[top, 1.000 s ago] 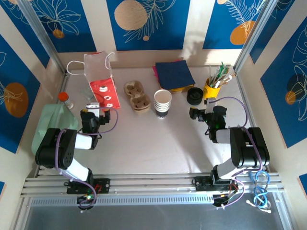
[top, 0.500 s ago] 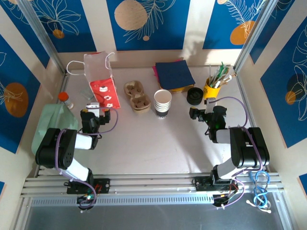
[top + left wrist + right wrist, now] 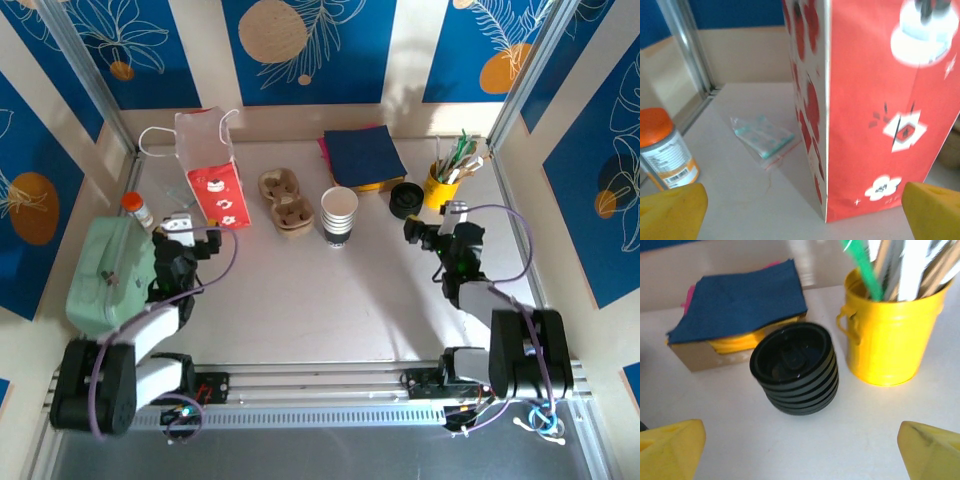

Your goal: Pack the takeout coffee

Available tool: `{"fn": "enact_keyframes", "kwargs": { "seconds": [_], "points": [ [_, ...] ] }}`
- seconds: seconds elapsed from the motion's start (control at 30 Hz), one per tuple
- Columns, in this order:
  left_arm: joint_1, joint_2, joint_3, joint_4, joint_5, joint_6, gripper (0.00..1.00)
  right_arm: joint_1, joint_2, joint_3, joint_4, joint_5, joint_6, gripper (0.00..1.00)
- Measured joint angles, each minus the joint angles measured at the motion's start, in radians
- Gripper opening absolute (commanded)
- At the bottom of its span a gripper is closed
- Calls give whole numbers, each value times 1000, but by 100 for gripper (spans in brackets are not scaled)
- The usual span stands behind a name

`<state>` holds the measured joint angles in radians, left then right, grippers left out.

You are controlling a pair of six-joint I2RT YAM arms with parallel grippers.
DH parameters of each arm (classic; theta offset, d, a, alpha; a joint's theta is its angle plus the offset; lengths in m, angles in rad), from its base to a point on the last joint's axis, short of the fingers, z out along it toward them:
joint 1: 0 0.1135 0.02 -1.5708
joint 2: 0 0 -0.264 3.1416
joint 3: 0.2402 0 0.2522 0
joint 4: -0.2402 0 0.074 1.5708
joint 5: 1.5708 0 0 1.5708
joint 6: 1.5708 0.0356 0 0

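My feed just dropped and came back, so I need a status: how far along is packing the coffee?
Done: nothing yet. The cup stands unlidded on the table beside the carrier, outside the bag. In hand: nothing. The left gripper is open, facing the bag, and the right gripper is open, facing the lids. Left: probably lid the cup, then pack it.

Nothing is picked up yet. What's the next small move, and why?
Probably ease the right gripper forward to the stack of black lids and take the top one. It faces them open, and the paper cup stands uncovered.
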<state>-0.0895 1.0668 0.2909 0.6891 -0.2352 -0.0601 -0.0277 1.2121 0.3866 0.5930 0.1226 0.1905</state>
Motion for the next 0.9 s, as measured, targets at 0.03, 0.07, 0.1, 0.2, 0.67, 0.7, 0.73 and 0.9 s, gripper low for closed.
{"fn": "enact_keyframes", "kwargs": {
  "seconds": [0.03, 0.07, 0.1, 0.2, 0.67, 0.7, 0.73, 0.9],
  "points": [
    [0, -55, 21, -75, -15, -34, 99, -8, -43, 23, -63, 4, 32, 99],
    [0, -97, 43, -144, -29, -64, 99, -16, -78, 44, -117, 5, 62, 99],
    [0, -144, 79, -245, -45, -113, 99, -25, -118, 74, -192, 5, 101, 99],
    [0, -236, 177, -488, -81, -257, 99, -48, -217, 184, -438, -4, 227, 99],
    [0, -328, 504, -1115, 307, -507, 96, 209, -167, 818, -1358, -262, 394, 91],
    [0, -323, 528, -1138, 343, -502, 95, 264, -133, 865, -1405, -249, 396, 90],
    [-1, -318, 549, -1160, 382, -496, 94, 322, -92, 913, -1450, -234, 401, 88],
    [-18, -301, 612, -1245, 534, -476, 92, 467, 102, 1067, -1591, -160, 415, 74]
  ]
}}
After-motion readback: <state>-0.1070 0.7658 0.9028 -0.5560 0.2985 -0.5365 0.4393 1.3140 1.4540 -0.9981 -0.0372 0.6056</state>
